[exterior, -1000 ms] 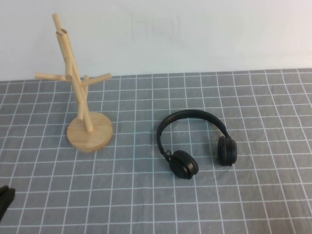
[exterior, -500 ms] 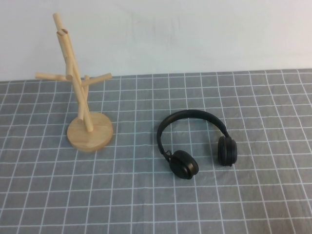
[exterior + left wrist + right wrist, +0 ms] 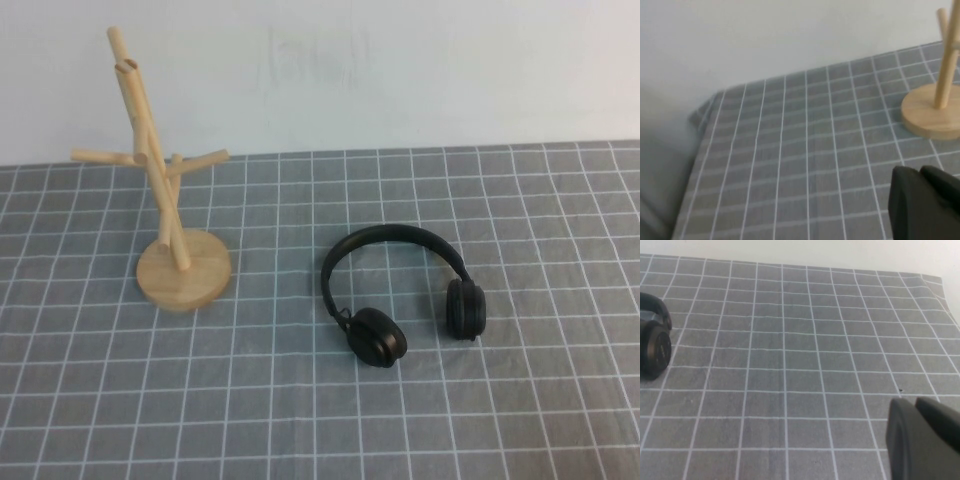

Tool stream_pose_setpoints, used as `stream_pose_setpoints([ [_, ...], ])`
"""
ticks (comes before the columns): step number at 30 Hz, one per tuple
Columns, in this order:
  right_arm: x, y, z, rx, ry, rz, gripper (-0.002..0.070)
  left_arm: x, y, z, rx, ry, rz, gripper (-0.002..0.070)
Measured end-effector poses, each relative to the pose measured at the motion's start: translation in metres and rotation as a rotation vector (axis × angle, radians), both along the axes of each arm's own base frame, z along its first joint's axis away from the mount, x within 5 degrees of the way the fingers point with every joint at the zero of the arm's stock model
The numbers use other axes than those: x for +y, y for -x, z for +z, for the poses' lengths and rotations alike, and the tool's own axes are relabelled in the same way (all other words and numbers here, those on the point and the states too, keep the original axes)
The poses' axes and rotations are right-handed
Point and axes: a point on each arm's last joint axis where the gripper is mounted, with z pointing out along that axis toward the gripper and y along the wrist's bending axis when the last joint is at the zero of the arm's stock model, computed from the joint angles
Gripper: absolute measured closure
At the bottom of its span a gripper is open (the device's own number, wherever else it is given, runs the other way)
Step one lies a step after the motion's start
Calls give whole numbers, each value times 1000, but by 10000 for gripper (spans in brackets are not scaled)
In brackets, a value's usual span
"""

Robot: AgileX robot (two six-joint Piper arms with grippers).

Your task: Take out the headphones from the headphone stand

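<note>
The black headphones (image 3: 377, 336) lie flat on the grey checked cloth, right of the stand and apart from it, with nothing holding them. The wooden headphone stand (image 3: 184, 271) stands upright at the back left with bare pegs. Neither gripper shows in the high view. In the left wrist view my left gripper (image 3: 920, 171) hangs empty, fingers together, over the cloth with the stand's base (image 3: 932, 118) beyond it. In the right wrist view my right gripper (image 3: 915, 401) is empty, fingers together, over the cloth, and one ear cup (image 3: 655, 347) shows off to its side.
The grey cloth with white grid lines (image 3: 320, 420) covers the table up to a white wall (image 3: 400, 70) at the back. The left wrist view shows the cloth's edge and corner (image 3: 705, 112).
One second ago the dark tip of my left gripper showed at the lower left corner of the high view; it has since drawn out of view. The headphones and stand have not moved.
</note>
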Motion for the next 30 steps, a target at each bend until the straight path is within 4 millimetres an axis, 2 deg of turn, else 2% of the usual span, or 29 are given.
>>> stream_pose_setpoints([
  [3,0,0,0,0,0,0,682,-7,0,4,-43,-63,-54,677],
  [9,0,0,0,0,0,0,682,-24,-2,5,-110,13,-130,678],
  [11,0,0,0,0,0,0,682,-27,-6,-4,-108,29,-133,678],
  [20,0,0,0,0,0,0,682,-30,-26,-71,-87,230,-39,678],
  [23,0,0,0,-1,0,0,682,-30,-24,-80,-12,278,-10,678],
  [30,0,0,0,-2,0,1,682,-30,-24,-80,-4,299,0,678],
])
